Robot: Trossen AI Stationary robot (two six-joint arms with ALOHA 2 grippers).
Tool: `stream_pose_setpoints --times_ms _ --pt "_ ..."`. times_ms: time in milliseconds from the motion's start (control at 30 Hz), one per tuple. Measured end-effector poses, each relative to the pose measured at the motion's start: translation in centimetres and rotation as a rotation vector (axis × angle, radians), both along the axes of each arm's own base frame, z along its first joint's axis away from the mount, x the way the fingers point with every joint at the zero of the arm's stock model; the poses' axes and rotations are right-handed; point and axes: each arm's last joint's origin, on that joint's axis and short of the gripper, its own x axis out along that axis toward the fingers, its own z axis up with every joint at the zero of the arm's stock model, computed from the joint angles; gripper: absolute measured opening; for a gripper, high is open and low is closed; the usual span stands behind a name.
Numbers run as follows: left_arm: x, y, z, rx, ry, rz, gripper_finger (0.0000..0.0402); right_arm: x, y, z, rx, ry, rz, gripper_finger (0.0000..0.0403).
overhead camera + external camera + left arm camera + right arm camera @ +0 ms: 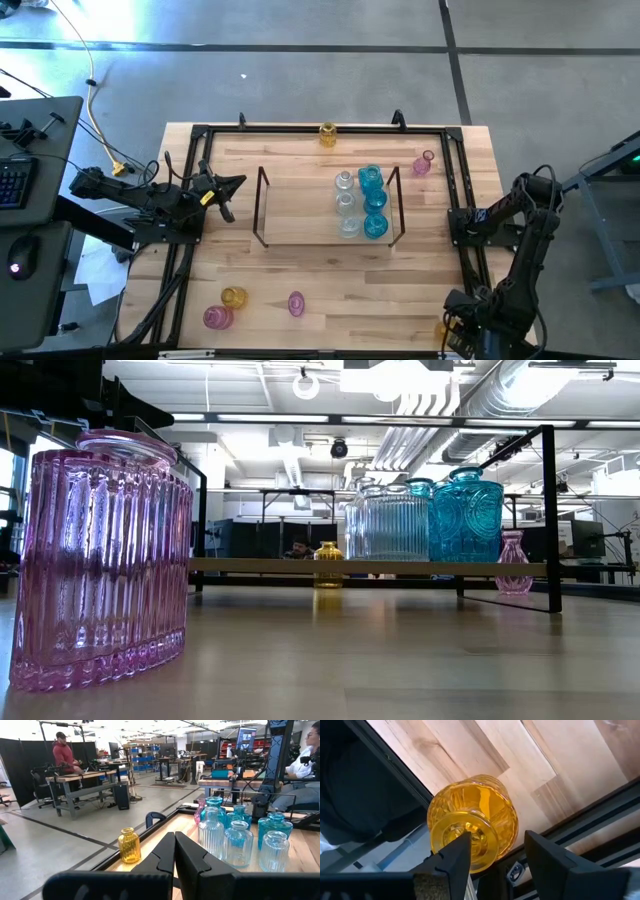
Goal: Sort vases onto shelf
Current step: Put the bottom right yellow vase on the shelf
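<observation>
I have the right gripper (495, 852) down over an amber vase (472, 820) at the table's near right corner, well apart from the shelf (300, 205); fingers spread, not yet around its neck, nothing gripped yet. The left gripper (175, 845), clenched empty, waits beside the shelf's left end.

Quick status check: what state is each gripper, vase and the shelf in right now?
Left gripper: shut, empty, beside the shelf.
Right gripper: open, above the amber vase.
Amber vase: on the table, not clamped.
Shelf: loaded at its right end.
Clear vases: upright on shelf.
Cyan vases: upright on shelf.
Pink vase: upright on table, off shelf.
</observation>
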Motion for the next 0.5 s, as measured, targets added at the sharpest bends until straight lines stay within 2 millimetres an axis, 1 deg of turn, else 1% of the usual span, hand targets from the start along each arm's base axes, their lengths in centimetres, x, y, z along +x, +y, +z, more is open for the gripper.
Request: stream_pose_setpoints --times_ms 133,233,367,500 --pt "0.0 0.0 0.0 0.0 0.0 0.0 0.0 0.03 -0.01 0.01 -0.004 -0.013 0.02 0.0164" --pt "0.0 0.0 0.0 0.0 0.0 0.0 0.0001 0.03 0.0 -0.02 -0.005 -0.012 0.019 0.0151" --pt "0.0 0.0 0.0 0.0 0.0 0.0 0.0 0.29 0.22 -0.55 -0.02 -0.004 0.042 0.0105" --pt "0.0 0.0 0.01 0.0 -0.001 0.0 0.0001 0.97 0.13 -0.62 0.0 0.028 0.069 0.0042"
